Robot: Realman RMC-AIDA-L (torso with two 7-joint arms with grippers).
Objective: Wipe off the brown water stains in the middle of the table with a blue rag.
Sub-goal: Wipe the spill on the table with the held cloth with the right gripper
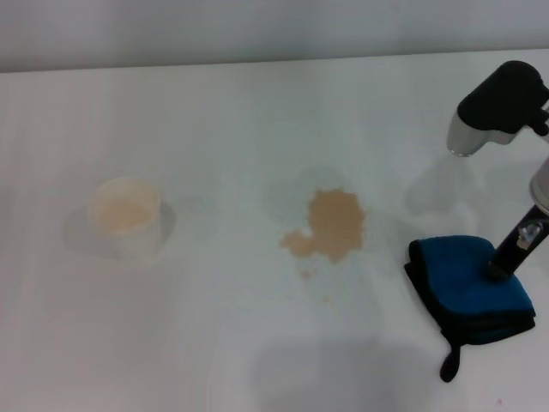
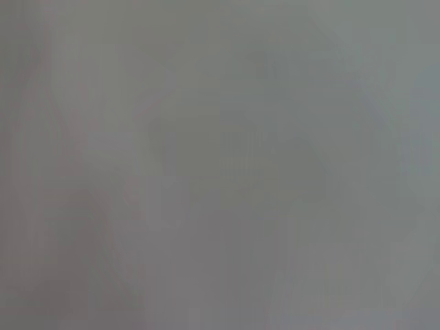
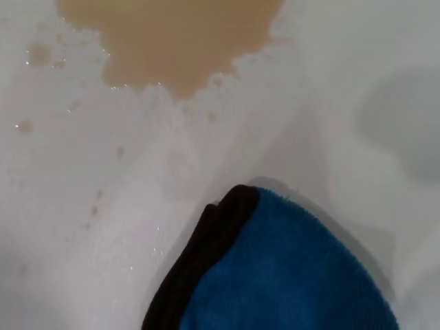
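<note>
The brown water stains (image 1: 330, 225) lie in the middle of the white table (image 1: 257, 343) as a tan blotch with a smaller lobe and a few specks beside it. The blue rag (image 1: 467, 287) lies folded to the right of the stain, its black loop tail pointing toward the front edge. My right gripper (image 1: 504, 262) reaches down from the right and meets the top of the rag. The right wrist view shows the rag's black-edged corner (image 3: 289, 275) close by and the stain (image 3: 172, 41) a short way beyond it. My left gripper is out of view.
A white paper cup (image 1: 126, 215) with a beige inside stands on the left part of the table, well away from the stain. The table's far edge runs along the back. The left wrist view shows only a blurred grey surface.
</note>
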